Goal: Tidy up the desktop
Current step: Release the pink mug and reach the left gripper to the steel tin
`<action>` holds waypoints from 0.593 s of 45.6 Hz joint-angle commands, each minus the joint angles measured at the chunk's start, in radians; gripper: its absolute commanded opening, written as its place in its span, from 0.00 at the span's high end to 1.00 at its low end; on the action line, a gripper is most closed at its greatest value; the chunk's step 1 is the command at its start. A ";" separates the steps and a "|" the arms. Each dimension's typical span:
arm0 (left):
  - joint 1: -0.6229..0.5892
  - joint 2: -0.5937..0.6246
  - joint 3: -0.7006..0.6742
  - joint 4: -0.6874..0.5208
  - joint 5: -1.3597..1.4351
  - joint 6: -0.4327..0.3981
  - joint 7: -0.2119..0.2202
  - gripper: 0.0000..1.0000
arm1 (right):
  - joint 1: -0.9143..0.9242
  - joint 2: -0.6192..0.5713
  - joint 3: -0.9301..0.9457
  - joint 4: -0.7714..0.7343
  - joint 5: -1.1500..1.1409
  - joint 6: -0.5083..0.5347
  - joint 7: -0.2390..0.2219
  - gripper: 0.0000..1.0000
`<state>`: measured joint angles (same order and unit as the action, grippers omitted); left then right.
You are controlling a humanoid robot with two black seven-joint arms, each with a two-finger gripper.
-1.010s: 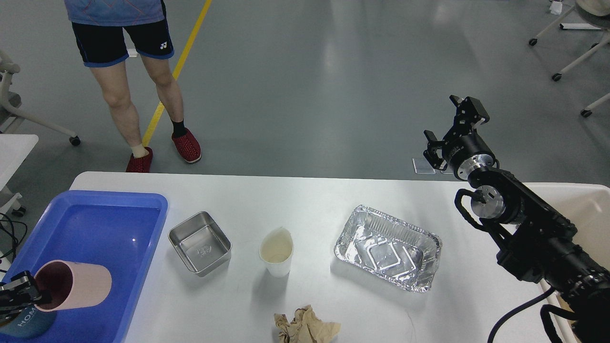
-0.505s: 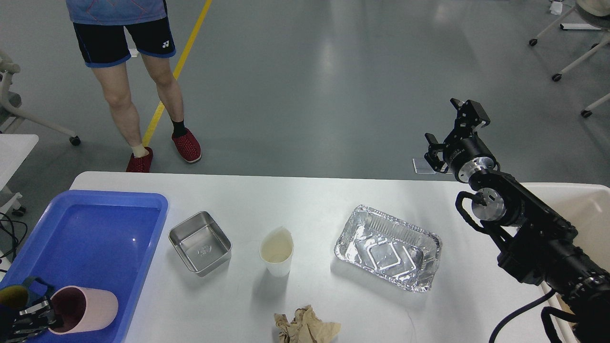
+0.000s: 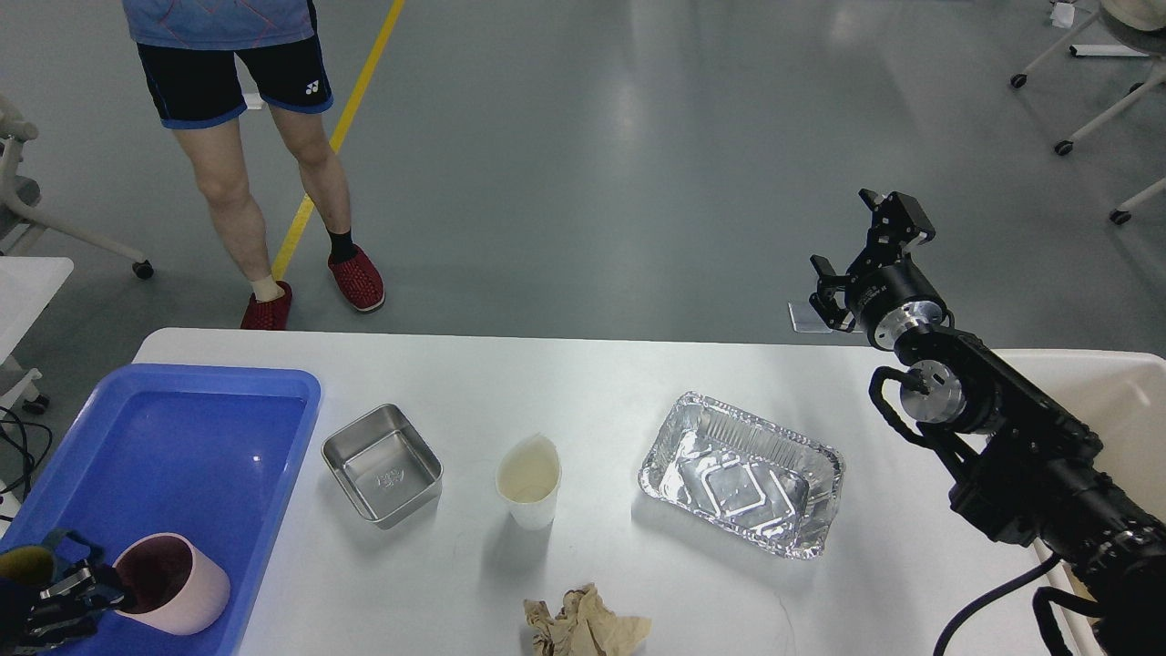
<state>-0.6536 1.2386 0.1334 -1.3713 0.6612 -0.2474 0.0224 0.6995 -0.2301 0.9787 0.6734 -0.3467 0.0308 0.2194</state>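
The white desktop bears a square steel container, a white paper cup, a foil tray and a crumpled brown paper at the front edge. My left gripper is at the bottom left, shut on the rim of a pink cup. The cup stands nearly upright in the near corner of the blue tray. My right gripper is open and empty, raised beyond the table's far right edge.
A dark teal mug sits beside my left gripper, partly cut off. A cream bin stands at the right end. A person stands beyond the far left corner. Wheeled chair legs are at the far right.
My left gripper has lowered the pink cup from lying sideways above the tray to standing nearly upright in its near corner. The right arm has hardly moved.
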 commanded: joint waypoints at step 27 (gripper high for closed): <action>-0.227 0.358 -0.248 -0.198 0.002 -0.294 -0.001 0.40 | 0.000 0.005 -0.002 0.002 0.000 -0.002 0.000 0.00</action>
<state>-0.8107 1.5271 -0.0478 -1.5619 0.6627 -0.4505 0.0206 0.7010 -0.2282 0.9772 0.6750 -0.3460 0.0292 0.2194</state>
